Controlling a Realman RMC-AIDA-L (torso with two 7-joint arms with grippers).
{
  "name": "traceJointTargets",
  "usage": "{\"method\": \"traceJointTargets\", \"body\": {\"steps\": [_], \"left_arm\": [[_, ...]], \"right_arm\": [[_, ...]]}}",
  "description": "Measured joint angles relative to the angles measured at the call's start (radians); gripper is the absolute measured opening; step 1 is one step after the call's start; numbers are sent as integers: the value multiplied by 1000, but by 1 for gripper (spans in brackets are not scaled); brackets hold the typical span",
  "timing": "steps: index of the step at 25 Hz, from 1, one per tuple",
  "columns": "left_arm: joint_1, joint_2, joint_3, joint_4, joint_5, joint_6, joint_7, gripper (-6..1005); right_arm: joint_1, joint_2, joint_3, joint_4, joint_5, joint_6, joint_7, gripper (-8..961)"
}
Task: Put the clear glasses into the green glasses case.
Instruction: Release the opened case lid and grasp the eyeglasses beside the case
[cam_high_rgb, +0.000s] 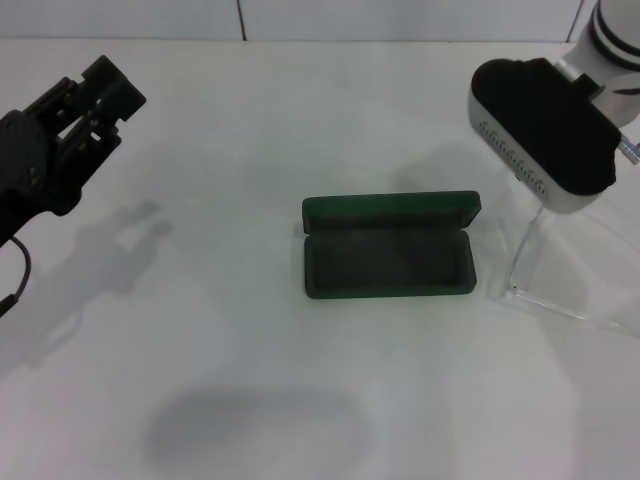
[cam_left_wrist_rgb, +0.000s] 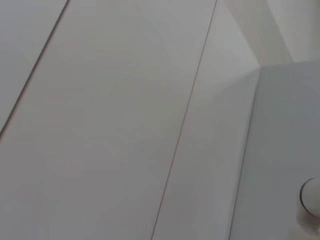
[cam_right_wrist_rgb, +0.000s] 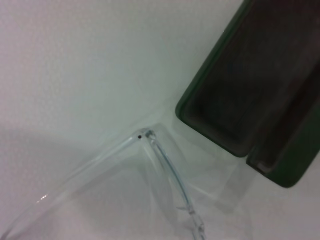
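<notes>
- The green glasses case (cam_high_rgb: 388, 247) lies open near the middle of the white table (cam_high_rgb: 250, 150), its lid standing up along the far side and its dark inside bare.
- The clear glasses (cam_high_rgb: 560, 270) are just to the right of the case, under the right arm; one corner is near the table close to the case's right end.
- In the right wrist view the clear glasses (cam_right_wrist_rgb: 150, 160) show a hinge and a long arm just beside the corner of the green glasses case (cam_right_wrist_rgb: 250, 90), outside it.
- The right hand (cam_high_rgb: 545, 130) hangs above the glasses; whether it grips them cannot be told.
- The left hand (cam_high_rgb: 100, 95) is raised at the far left, well apart from the case, its fingers slightly parted and holding nothing.
</notes>
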Motion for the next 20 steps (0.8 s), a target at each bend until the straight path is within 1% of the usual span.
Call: {"method": "traceJointTargets", "body": {"steps": [8,13,20], "left_arm": [[5,0,0,-9,-16,1,1,363],[9,0,0,-10,-17,3,1,362],[10,0,0,-22,-17,4,1,361]], "right_arm": [[-4,1,-64,-5,9,-8,14,387],[-7,1,-84,-5,22,-10,17,451],[-20,1,-126,-1,28,4,26,449]]}}
